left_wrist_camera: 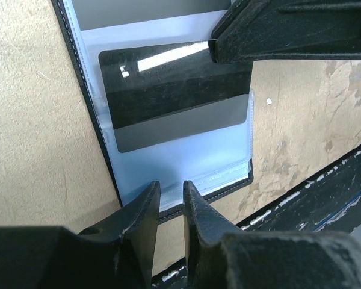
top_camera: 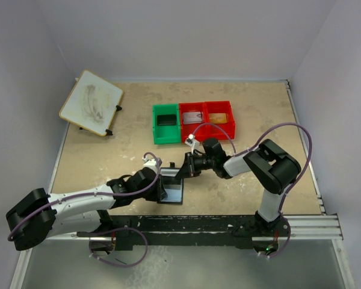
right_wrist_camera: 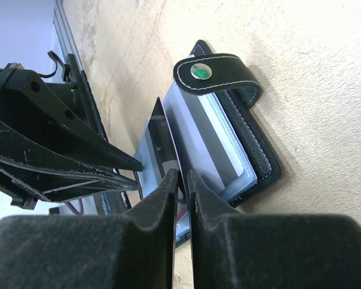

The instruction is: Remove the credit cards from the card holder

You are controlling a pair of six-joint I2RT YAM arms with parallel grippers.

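The left hand (left_wrist_camera: 170,195), stretched low from the left, is nearly closed on the rim of the card holder (top_camera: 173,194), open at the middle of the table's (top_camera: 108,162) near edge, likely to hold it down while the right hand (right_wrist_camera: 182,180), lying flat, pinches a black credit card (left_wrist_camera: 168,90) half out of its pocket (left_wrist_camera: 186,153).

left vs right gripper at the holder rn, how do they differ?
Left gripper is slightly open over the card holder's edge; right gripper pinches a black credit card sticking partly out of its pocket. Left gripper reaches in from the holder's left, right gripper from its far right. Both are black, two-fingered and nearly closed.
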